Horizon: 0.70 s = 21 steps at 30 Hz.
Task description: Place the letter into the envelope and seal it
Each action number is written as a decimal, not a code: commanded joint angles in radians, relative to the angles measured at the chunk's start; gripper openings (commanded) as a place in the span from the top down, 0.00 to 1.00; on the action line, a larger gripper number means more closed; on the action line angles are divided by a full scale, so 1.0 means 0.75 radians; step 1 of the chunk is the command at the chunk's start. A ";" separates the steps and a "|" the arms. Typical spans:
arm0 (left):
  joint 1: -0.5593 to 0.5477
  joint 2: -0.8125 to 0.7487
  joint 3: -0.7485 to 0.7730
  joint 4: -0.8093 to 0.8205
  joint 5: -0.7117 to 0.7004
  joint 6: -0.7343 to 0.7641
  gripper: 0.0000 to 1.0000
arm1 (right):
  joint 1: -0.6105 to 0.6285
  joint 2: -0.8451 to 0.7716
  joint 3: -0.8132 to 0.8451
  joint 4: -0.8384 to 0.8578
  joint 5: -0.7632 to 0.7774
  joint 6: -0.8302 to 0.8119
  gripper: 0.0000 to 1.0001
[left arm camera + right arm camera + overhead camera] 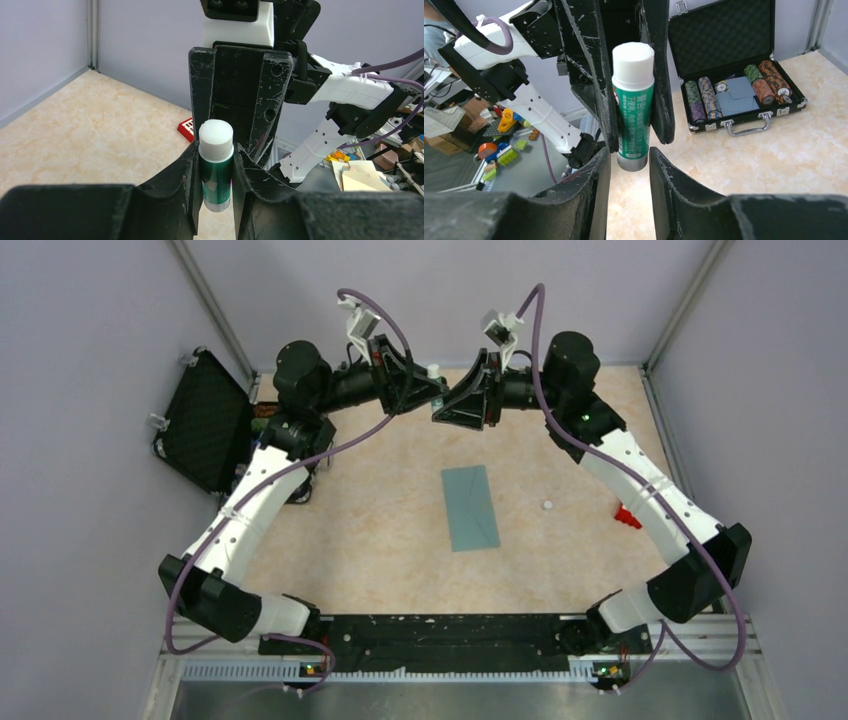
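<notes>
The teal envelope [471, 507] lies flat in the middle of the table, with neither gripper near it. The letter is out of view. Both grippers meet high at the back. My left gripper [216, 150] is shut on the green body of an upright glue stick [216, 175] with a white cap. My right gripper [629, 155] faces it, its jaws on either side of the silver base of the glue stick [634, 115]. A thin gap shows on each side, so it is open.
An open black case [734, 90] of poker chips stands at the back left of the table. A small white round piece [547, 506] lies right of the envelope. A red object [627, 516] lies near the right arm.
</notes>
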 commanded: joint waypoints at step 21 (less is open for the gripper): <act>-0.331 0.294 0.354 -0.195 -1.719 0.456 1.00 | 0.314 -0.167 0.015 0.028 1.529 -0.551 0.83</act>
